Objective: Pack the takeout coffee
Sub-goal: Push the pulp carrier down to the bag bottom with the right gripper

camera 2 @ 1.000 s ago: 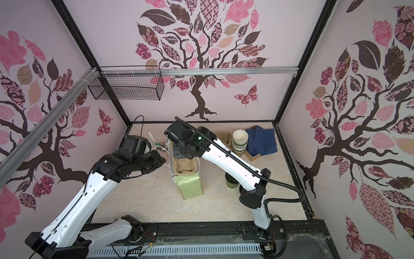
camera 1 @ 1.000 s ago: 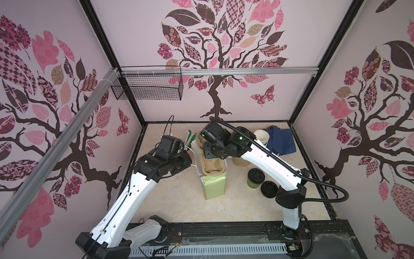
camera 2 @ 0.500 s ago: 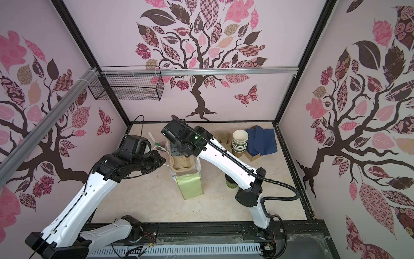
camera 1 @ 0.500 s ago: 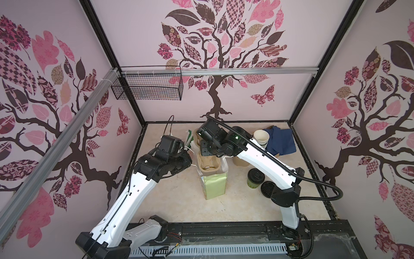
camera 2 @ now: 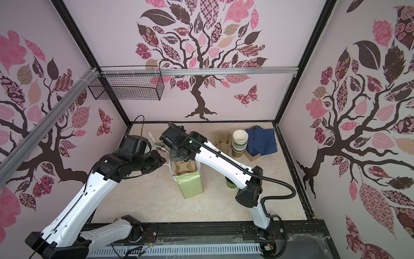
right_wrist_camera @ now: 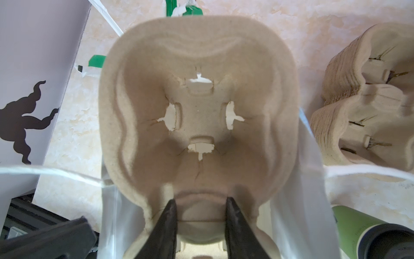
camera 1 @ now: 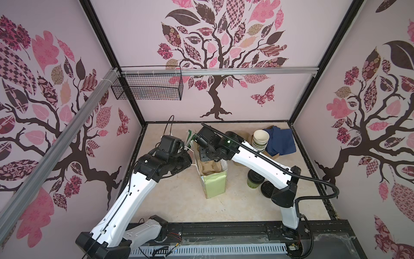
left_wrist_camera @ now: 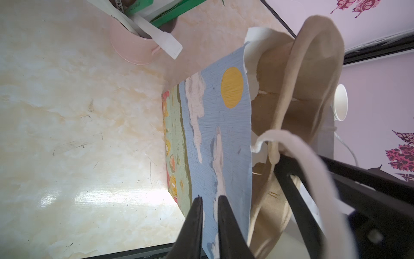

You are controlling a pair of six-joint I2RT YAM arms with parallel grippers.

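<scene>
The takeout coffee (camera 1: 254,182), a green cup with a black lid, stands on the table right of the paper bag (camera 1: 214,185); the right arm mostly hides it in a top view (camera 2: 229,183). A brown cup carrier (right_wrist_camera: 199,107) sits in the bag's mouth (camera 1: 209,168). My right gripper (right_wrist_camera: 200,204) is shut on the carrier's middle divider, above the bag (camera 1: 205,157). My left gripper (left_wrist_camera: 210,199) lies against the bag's blue painted face (left_wrist_camera: 224,134), its fingers a narrow gap apart with nothing between them. It sits at the bag's upper left (camera 1: 190,157).
A loose black lid (camera 1: 267,189) lies beside the coffee. At the back right stand stacked lidless cups (camera 1: 259,140), a blue cloth (camera 1: 280,141) and spare carriers (right_wrist_camera: 367,101). A pink cup of utensils (left_wrist_camera: 134,44) stands behind the bag. A wire basket (camera 1: 146,89) hangs on the back wall.
My right arm has swung a little to the left with the carrier over the bag's mouth. The left arm and the coffee have stayed put.
</scene>
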